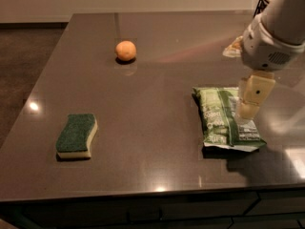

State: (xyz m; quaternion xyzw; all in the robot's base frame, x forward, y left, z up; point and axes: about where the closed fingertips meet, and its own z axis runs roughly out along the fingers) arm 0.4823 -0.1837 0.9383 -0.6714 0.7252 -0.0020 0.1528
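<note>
The gripper (249, 109) hangs at the right side of the bag (220, 116), which lies flat near the table's (152, 142) right edge. Whether it is gripping anything cannot be told. Sponge (76, 135) front left, orange (126, 50) farther back.
</note>
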